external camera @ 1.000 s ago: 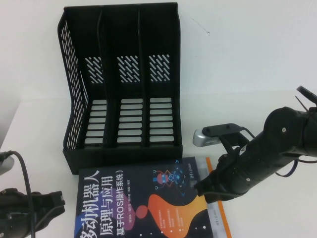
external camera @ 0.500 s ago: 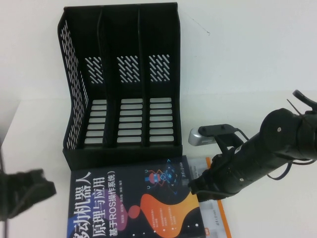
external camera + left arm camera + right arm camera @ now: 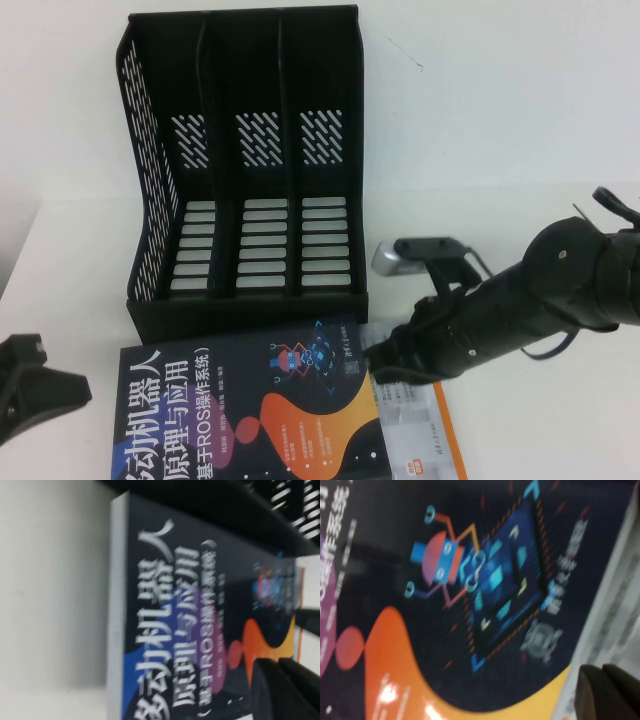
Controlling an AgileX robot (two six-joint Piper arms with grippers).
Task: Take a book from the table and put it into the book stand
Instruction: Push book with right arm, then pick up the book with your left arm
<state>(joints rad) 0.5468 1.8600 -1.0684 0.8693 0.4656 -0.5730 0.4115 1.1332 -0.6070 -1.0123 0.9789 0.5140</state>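
The dark navy book (image 3: 240, 410) with white Chinese title and orange blobs lies flat on the white table (image 3: 500, 120), just in front of the black three-slot book stand (image 3: 250, 160). My right gripper (image 3: 378, 362) is shut and rests against the book's right edge, above a white-and-grey book. In the right wrist view the gripper (image 3: 602, 692) sits beside the robot picture on the cover (image 3: 470, 580). My left gripper (image 3: 40, 395) hovers at the table's near left, apart from the book. In the left wrist view it (image 3: 279, 685) looks shut, facing the cover (image 3: 170, 630).
A white-and-grey book with an orange border (image 3: 415, 425) lies partly under the dark book, at its right. It also shows in the right wrist view (image 3: 615, 615). The stand's front lip (image 3: 225, 515) lies close behind the book.
The dark book has slid left, uncovering more of the white-and-grey book. My right gripper moved left with its edge. My left gripper shifted at the near left.
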